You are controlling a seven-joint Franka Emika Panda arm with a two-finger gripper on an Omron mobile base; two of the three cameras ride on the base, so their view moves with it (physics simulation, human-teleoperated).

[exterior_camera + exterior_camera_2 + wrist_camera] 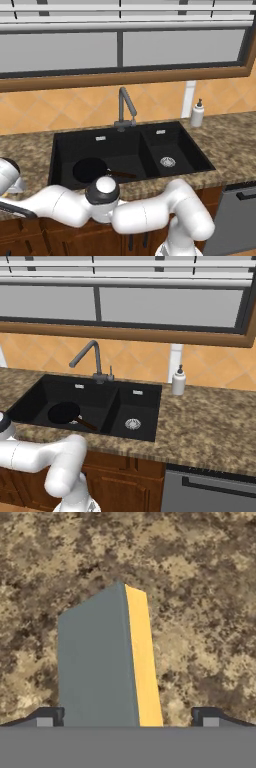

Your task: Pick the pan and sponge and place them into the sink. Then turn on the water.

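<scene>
The pan [90,170] lies already in the wide left basin of the sink [100,142]. The sponge [102,662] rests on the counter [200,612], between the fingertips of the open claw [127,722]. Best to lower straight, keep it centred, then close.

No legible text or labels.

Kitchen, sink [65,150], faucet [125,107], granite counter [210,421]
</scene>
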